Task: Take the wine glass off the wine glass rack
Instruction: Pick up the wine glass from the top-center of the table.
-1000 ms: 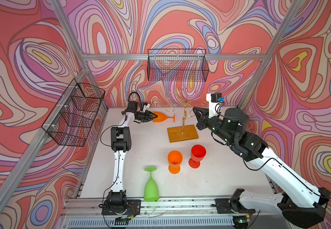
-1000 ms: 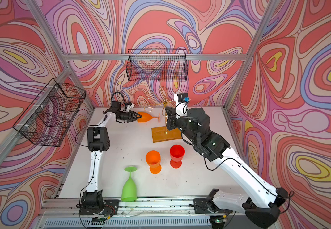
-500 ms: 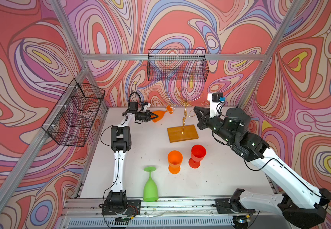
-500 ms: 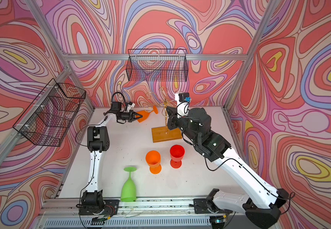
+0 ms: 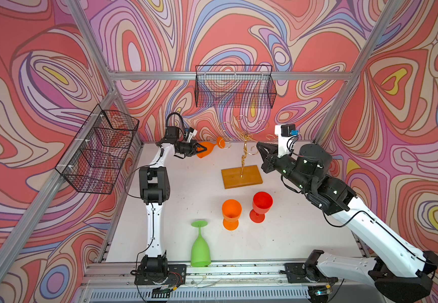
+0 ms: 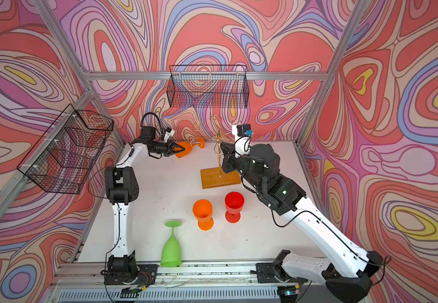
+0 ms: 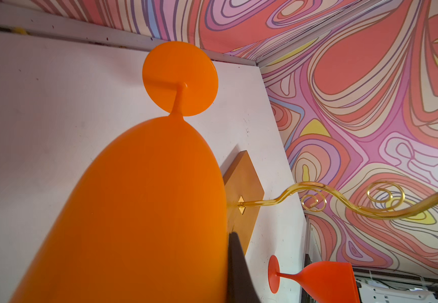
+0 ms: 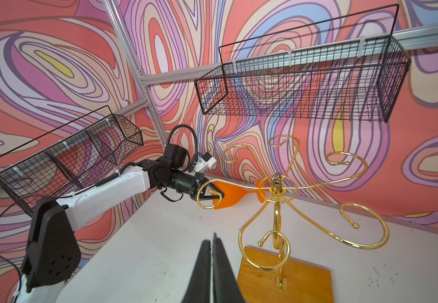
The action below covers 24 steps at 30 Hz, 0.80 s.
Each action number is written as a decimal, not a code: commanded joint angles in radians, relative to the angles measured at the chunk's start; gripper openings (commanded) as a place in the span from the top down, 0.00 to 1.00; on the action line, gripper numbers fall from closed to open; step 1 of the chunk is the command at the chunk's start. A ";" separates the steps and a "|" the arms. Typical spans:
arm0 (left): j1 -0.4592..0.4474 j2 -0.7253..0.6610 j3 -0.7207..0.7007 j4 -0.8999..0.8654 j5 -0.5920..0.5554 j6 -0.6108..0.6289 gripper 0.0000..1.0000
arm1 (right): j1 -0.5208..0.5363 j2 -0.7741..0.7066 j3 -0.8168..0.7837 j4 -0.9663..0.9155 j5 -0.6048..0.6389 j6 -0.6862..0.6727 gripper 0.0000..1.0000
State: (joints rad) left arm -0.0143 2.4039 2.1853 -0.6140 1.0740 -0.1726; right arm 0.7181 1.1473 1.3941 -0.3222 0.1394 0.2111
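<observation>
An orange wine glass (image 5: 206, 152) (image 6: 184, 152) is held sideways above the back left of the table, its foot tilted up toward the wine glass rack. My left gripper (image 5: 202, 150) (image 6: 180, 149) is shut on its bowl (image 7: 147, 210); one black finger (image 7: 238, 272) presses the bowl's side. No wire circles the stem in the left wrist view. A spiral arm of the gold wire rack, on its wooden base (image 5: 241, 176) (image 6: 220, 178) (image 8: 286, 275), ends close to the foot (image 8: 261, 190). My right gripper (image 5: 258, 144) (image 8: 212, 241) hangs shut and empty just right of the rack's stem.
An orange goblet (image 5: 231, 213) and a red goblet (image 5: 262, 206) stand in front of the rack. A green wine glass (image 5: 200, 249) is at the front edge. Black mesh baskets hang on the back wall (image 5: 235, 88) and the left wall (image 5: 99, 152).
The left gripper has tightened on the bowl and lifted the orange glass a little, with its foot tipping upward. The right arm has barely moved.
</observation>
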 commanded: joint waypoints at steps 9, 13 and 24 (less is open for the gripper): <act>-0.004 -0.279 -0.105 -0.381 -0.300 0.230 1.00 | -0.009 -0.041 -0.032 0.012 0.022 -0.019 1.00; -0.043 -0.362 -0.119 -0.532 -0.502 0.280 1.00 | -0.009 -0.041 -0.034 0.002 0.043 -0.036 1.00; -0.270 -0.559 -0.075 -0.846 -0.896 0.320 1.00 | -0.023 -0.020 -0.034 -0.020 0.119 -0.062 1.00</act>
State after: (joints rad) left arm -0.2714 1.8866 2.0922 -1.3033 0.3191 0.1131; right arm 0.7013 1.1271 1.3720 -0.3275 0.2203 0.1677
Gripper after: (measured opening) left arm 0.048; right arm 0.047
